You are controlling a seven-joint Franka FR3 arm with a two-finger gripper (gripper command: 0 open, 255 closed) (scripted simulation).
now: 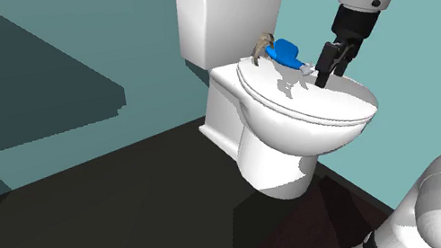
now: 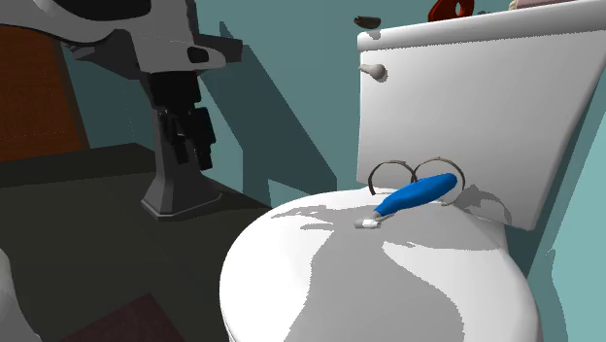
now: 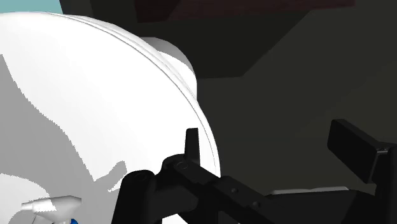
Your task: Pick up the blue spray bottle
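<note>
Though in view, spray bottle (image 1: 289, 50) well away from fingers (image 1: 326, 73).

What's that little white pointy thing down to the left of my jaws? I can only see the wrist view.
Observer: It's the nozzle of a blue spray bottle. The bottle is lying on its side on the closed toilet lid.
Operator: Is anything else on the lid?
Observer: Yes, a pair of thin-rimmed glasses sits right behind the bottle, close to the tank.
Operator: Which way do I go to grab it?
Observer: In the shoulder view your jaws hang beside the lid, past its edge, to that view's right of the nozzle end. The blue body stretches away to the left, toward the tank.
</note>
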